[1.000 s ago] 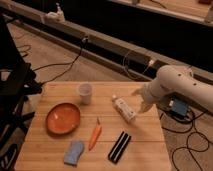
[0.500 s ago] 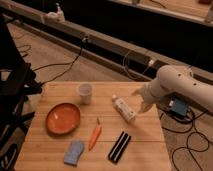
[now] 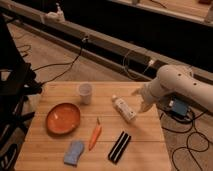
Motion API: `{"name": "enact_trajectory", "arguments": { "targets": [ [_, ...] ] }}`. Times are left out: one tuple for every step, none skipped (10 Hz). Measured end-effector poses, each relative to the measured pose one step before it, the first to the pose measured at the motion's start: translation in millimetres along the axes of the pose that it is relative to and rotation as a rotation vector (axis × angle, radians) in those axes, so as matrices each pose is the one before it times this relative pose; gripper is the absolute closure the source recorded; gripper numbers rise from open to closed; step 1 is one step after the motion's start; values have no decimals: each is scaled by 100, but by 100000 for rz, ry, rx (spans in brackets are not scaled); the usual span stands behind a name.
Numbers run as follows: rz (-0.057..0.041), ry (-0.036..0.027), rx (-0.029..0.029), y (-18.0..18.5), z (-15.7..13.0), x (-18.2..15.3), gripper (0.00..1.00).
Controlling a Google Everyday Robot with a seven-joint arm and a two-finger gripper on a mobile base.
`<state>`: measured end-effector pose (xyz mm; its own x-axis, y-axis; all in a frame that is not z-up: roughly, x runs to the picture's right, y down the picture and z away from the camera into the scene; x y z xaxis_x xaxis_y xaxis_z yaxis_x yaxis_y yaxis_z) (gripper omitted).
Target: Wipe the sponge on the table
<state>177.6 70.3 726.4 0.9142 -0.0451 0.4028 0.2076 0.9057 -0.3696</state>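
A: Arm (image 3: 176,84), finish?
B: Smooth white shell, thick and tubular, rounded at the joint.
A: End effector (image 3: 144,103)?
B: Same white, narrower, above the right edge of the table (image 3: 145,146).

1. The one camera view looks down at a slant from high above the near side of the table (image 3: 145,137), facing the floor (image 3: 55,55) and dark rail (image 3: 100,42) beyond.
2. It stands at middle distance; the tabletop fills the lower half of the frame.
3. The arm (image 3: 182,87) enters from the right edge; the gripper (image 3: 141,104) sits right of centre.
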Motion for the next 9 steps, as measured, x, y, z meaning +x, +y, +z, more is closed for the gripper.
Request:
{"name": "enact_trajectory", "arguments": {
  "targets": [
    [-3844, -1877, -673, -256, 41, -1018, 38],
    [-5138, -1845, -1054, -237, 259, -1359, 38],
    [-13007, -3076, -3350, -370, 825, -3392, 38],
    [-9827, -1504, -3612, -222, 906, -2413, 38],
    [-10299, -1312, -3761, -374, 1024, -2469, 38],
    [-8798, -1555, -3199, -529, 1056, -2302, 38],
    [-9130, -2781, -2191, -1111, 1280, -3032, 38],
    [-7505, -3066, -1892, -931, 1032, -2803, 38],
    [-3334, -1334, -1068, -315, 472, -1212, 38]
  ]
}}
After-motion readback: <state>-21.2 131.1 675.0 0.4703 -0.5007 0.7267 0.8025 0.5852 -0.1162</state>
